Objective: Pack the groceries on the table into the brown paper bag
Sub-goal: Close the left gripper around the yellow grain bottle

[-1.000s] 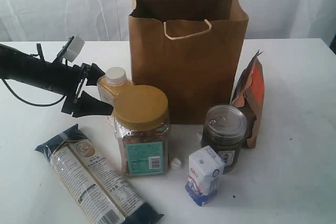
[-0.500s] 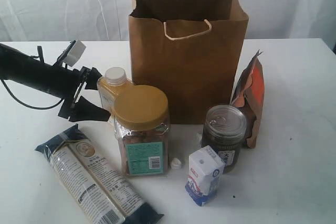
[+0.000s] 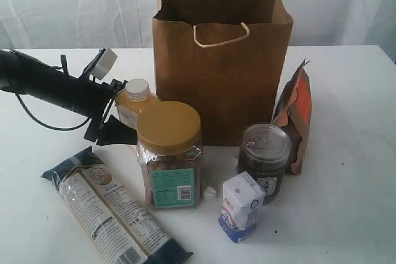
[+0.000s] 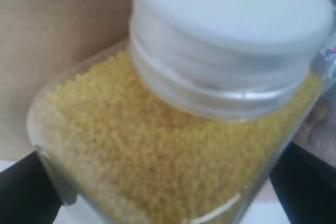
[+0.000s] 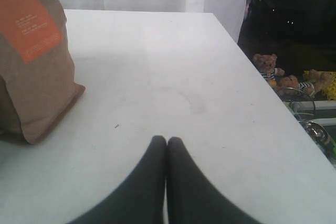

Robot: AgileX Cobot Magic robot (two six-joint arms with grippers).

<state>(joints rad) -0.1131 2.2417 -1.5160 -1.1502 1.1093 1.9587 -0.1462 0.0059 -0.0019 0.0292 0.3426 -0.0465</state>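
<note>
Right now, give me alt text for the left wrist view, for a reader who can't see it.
A small clear bottle packed with yellow grains and closed by a white cap fills the frame. Black jaws stand open, one on each side of it, with the brown paper bag behind.

noodle pack [image 3: 108,211] end likely cropped, yellow bottle [image 3: 131,104] half-hidden
</note>
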